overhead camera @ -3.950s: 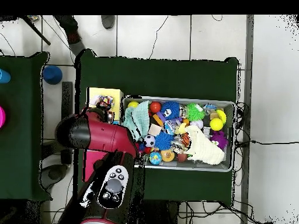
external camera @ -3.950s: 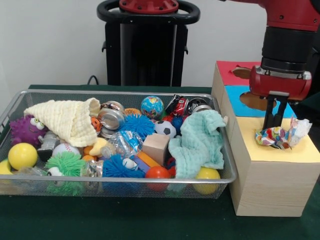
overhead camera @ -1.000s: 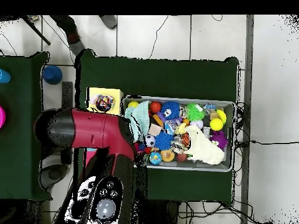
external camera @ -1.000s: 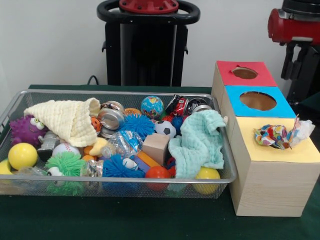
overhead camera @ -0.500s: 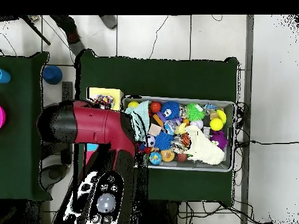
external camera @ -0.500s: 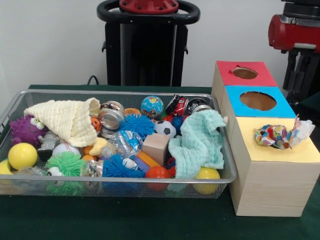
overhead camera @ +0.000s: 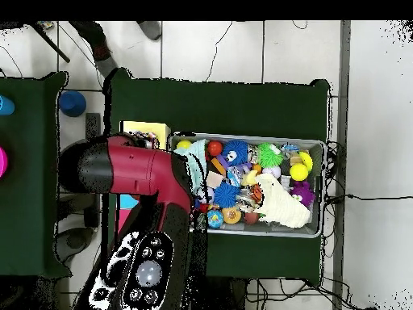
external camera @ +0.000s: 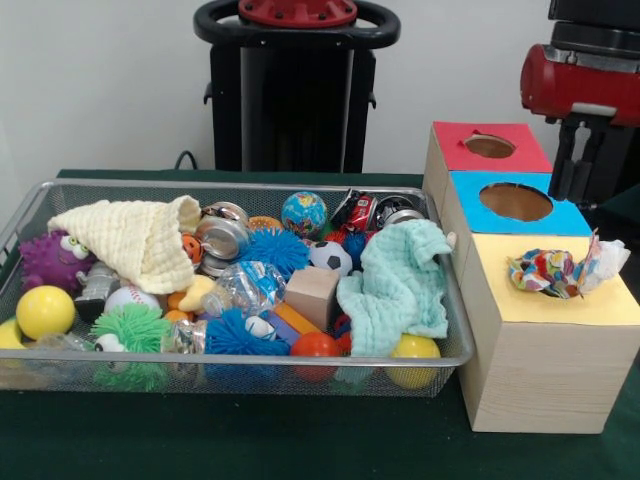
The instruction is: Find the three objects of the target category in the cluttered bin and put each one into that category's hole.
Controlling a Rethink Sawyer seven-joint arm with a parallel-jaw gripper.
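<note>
I have the gripper (external camera: pixel 578 170) hanging above the far end of the sorting box (external camera: pixel 545 365), over the blue panel (external camera: pixel 517 203) and just right of the red panel (external camera: pixel 488 147); its dark fingers (external camera: pixel 565 170) show below the red wrist, but I cannot tell whether they are spread or closed, and nothing visible hangs from them; the crumpled paper ball (external camera: pixel 560 270), multicoloured with a white tail, sits on the near yellow panel (external camera: pixel 555 300), bunched over where I judge that panel's hole to be, so it looks deposited but perhaps not fully dropped through; the wire bin (external camera: pixel 235 370) to the left is crowded, with a mint cloth (external camera: pixel 398 288) draped over its right end, a cream cloth (external camera: pixel 135 240) at the far left, spiky balls, a wooden block (external camera: pixel 312 295) and metal tins between them; I read this as a placement not yet finished; the next move calls for going to the yellow panel and pushing the crumpled paper down its hole.
</note>
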